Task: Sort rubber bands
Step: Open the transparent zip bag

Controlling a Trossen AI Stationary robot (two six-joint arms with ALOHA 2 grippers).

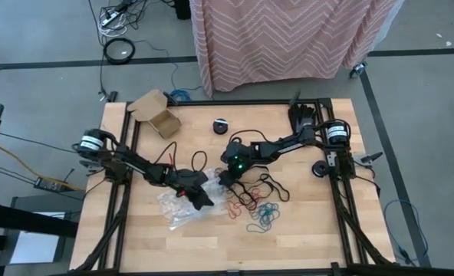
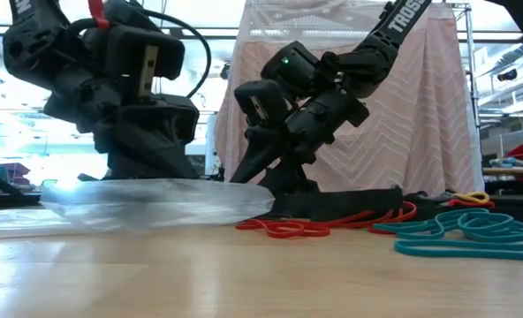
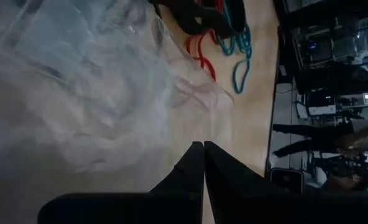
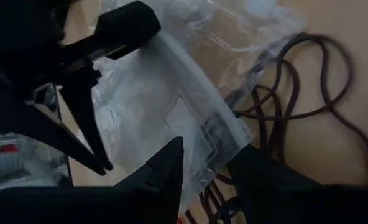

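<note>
Clear plastic bags [image 1: 179,208] lie crumpled on the table left of centre. Rubber bands lie flat to their right: black loops [image 1: 269,186], red ones [image 2: 288,228] and teal ones [image 2: 465,231]. My left gripper [image 3: 203,146] is shut, its tips low at the near right edge of the bags [image 3: 78,93]. My right gripper [image 4: 206,152] is open. Its fingers stand on either side of the corner of a zip bag [image 4: 171,106], beside dark bands [image 4: 296,106]. My left gripper has its shut fingertips down at the edge of the clear bags; whether they touch the plastic I cannot tell. My right gripper slants down from the table's right, with the bag's sealed corner [image 4: 224,134] between its open fingers; whether a finger touches it I cannot tell.
An open cardboard box [image 1: 156,113] and a small black disc [image 1: 221,125] sit near the far edge. Another dark round thing [image 1: 319,169] sits by the right arm's base. A pink-draped stand [image 1: 288,38] rises beyond the table. Bare wood lies along the near edge.
</note>
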